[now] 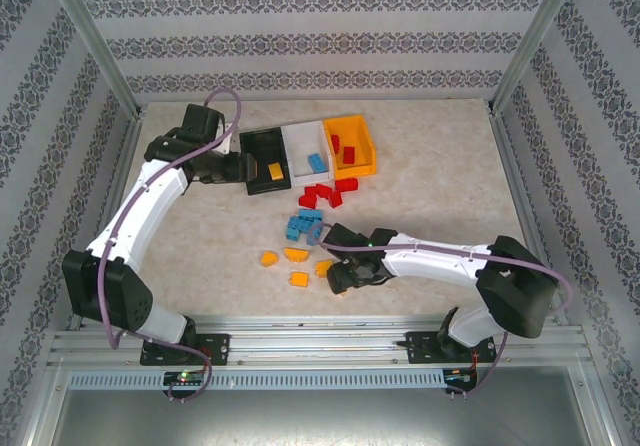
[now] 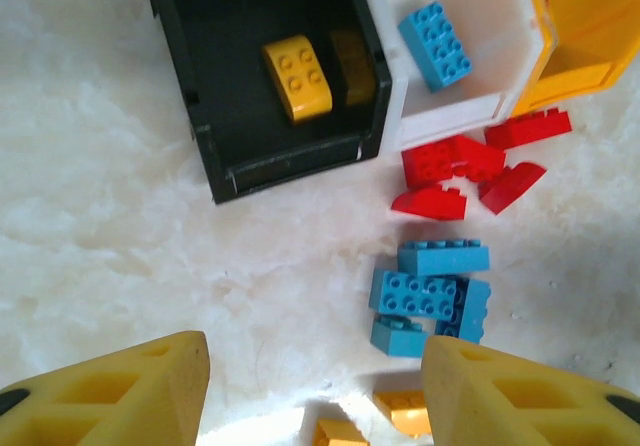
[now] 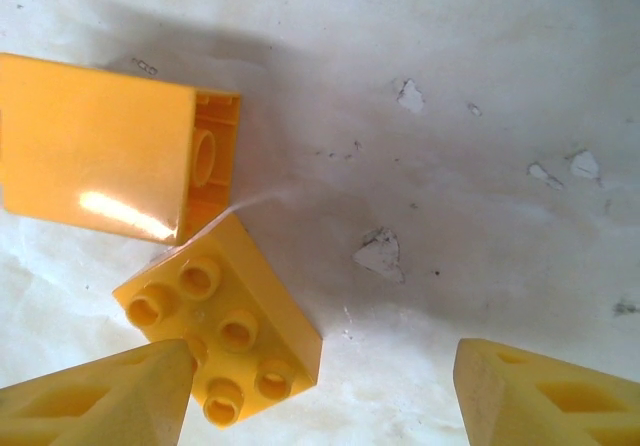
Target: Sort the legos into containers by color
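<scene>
The right end effector (image 3: 320, 406) was held wide and empty over an orange brick (image 3: 225, 336). The brick lay studs-up on the desk (image 3: 480, 166), off-centre toward the left of the wrist view and close by one finger (image 3: 100, 396). Its long axis was set diagonally to the line between the fingers, so a wrist turn and a sideways shift were judged necessary before closing. A second orange brick (image 3: 100, 156) lay on its side, touching the first. Both lay well away from the white bin (image 1: 300, 136), toward the arm bases, beyond the red bricks (image 1: 325, 194) and blue bricks (image 1: 303, 226). The right arm was judged the nearer. The left end effector (image 2: 315, 396) was likewise spread wide and empty. It was held near the black bin (image 2: 290, 166), beside the white bin, in which a third orange brick (image 2: 297, 76) lay. The desk was pale, mottled and scuffed, and it was enclosed by patterned walls (image 1: 300, 46).
</scene>
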